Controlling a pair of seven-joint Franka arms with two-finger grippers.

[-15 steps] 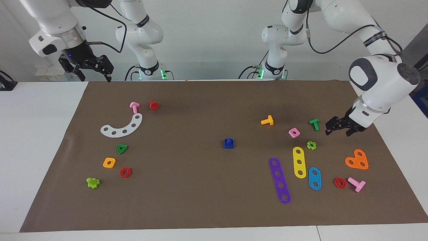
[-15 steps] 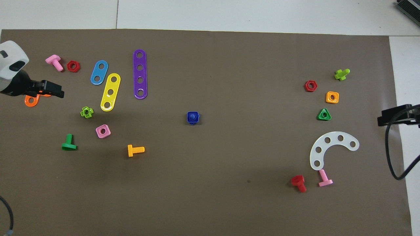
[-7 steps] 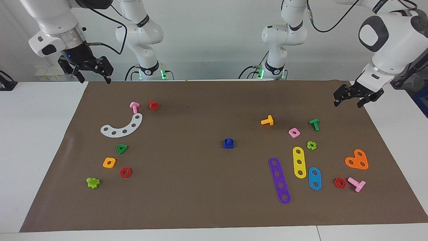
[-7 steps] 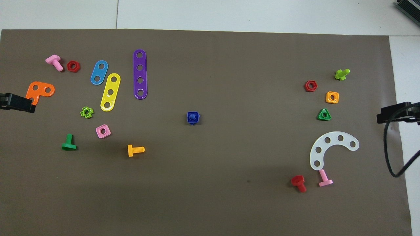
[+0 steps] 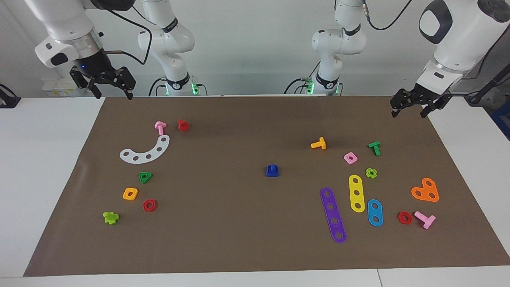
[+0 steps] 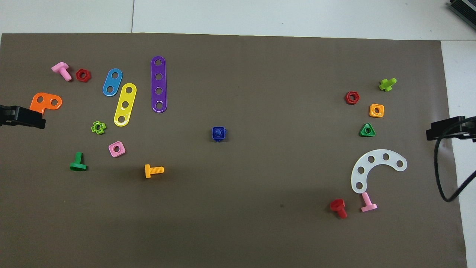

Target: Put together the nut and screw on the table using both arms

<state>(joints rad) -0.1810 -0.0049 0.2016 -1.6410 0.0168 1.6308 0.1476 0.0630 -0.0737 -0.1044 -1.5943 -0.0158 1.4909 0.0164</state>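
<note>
the blue nut (image 5: 272, 172) sits flat near the middle of the brown mat (image 5: 247, 239), with the blue screw (image 5: 272, 168) standing in its centre hole, shank up. in the overhead view the pair reads as 1 stacked piece, nut (image 6: 218, 134) under screw (image 6: 219, 131). nothing touches it, and both arms are well apart from it.

the left gripper (image 5: 410, 107) hangs in the air over the mat's side at the left arm's end of the table, about midway along that side, fingers spread apart and holding nothing. in the overhead view its black tip (image 6: 26, 117) pokes in just beside the orange bent plate (image 6: 46, 102).

the right gripper (image 5: 112, 91) hangs over the white table (image 5: 44, 159) at the mat's edge at the right arm's end, fingers also apart and empty; overhead, its tip (image 6: 446, 130) shows at the mat's border.

toward the left arm's end lie the purple strip (image 5: 334, 215), the yellow strip (image 5: 356, 193) and the pink nut (image 5: 350, 158). toward the right arm's end lie the white curved plate (image 5: 145, 151), the green triangular nut (image 5: 145, 177) and the orange nut (image 5: 130, 194).
</note>
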